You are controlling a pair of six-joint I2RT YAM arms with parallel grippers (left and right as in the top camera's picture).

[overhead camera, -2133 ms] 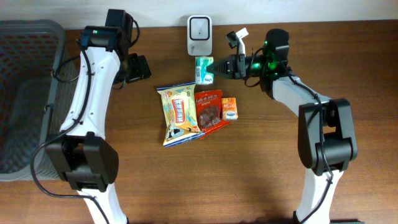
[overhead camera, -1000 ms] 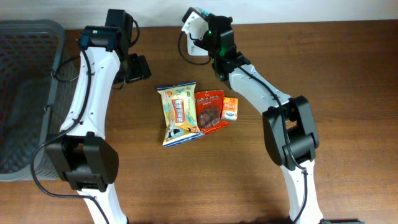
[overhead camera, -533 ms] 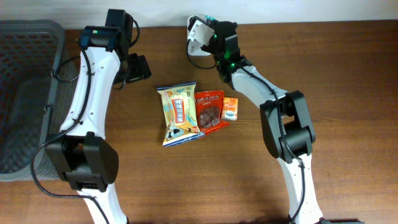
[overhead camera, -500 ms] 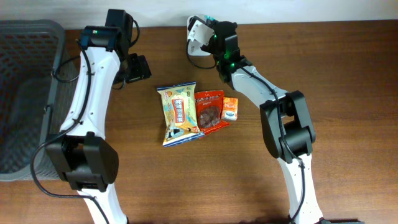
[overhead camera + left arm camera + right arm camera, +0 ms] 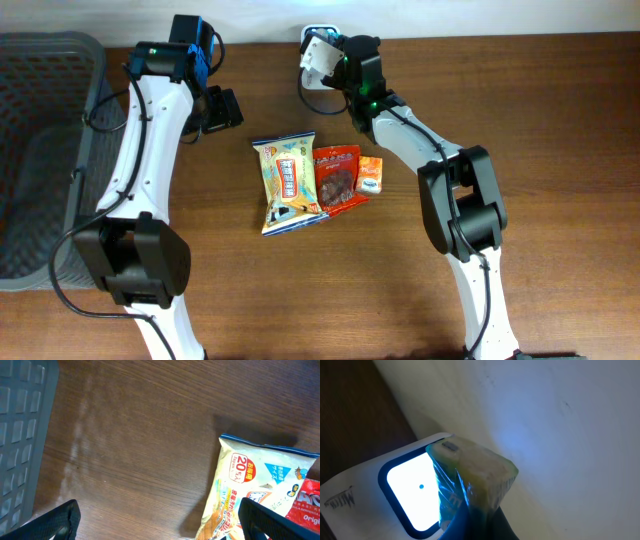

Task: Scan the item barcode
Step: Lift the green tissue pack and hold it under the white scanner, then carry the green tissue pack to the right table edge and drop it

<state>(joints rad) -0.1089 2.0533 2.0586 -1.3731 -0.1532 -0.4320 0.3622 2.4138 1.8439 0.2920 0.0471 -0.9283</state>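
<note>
At far edge of surface (image 5: 560, 150), gripped packet (image 5: 470, 475) in right claw (image 5: 472, 522) before lit scanner (image 5: 405, 485), likely for barcode reading. Held left claw (image 5: 162, 527) released, aside.

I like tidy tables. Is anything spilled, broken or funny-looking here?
Nothing stands out. The yellow snack bag, red packet and small orange box lie side by side on the table, none spilled. The right fingers hold a wrapped item before the glowing scanner.
</note>
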